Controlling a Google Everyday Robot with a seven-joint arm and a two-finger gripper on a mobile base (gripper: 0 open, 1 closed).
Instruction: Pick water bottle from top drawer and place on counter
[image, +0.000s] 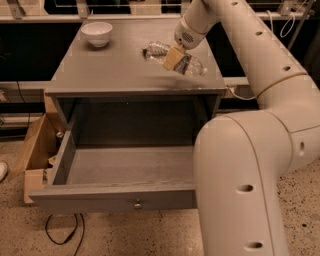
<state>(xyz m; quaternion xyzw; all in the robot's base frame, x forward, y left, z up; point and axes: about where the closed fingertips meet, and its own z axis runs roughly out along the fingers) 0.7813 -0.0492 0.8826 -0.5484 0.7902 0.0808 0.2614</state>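
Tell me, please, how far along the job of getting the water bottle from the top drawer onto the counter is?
Nearly done: the top drawer stands open, no bottle in its visible part, and the water bottle is held on its side just above the counter. In hand: the gripper sits at the bottle's middle, holding it. Left: probably only setting it down, releasing and pulling away.

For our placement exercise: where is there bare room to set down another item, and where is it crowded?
Free: the counter's front and middle, between the white bowl at back left and the water bottle. The top drawer's visible floor is bare too. Crowded: back right, where the gripper holds the bottle just above it.
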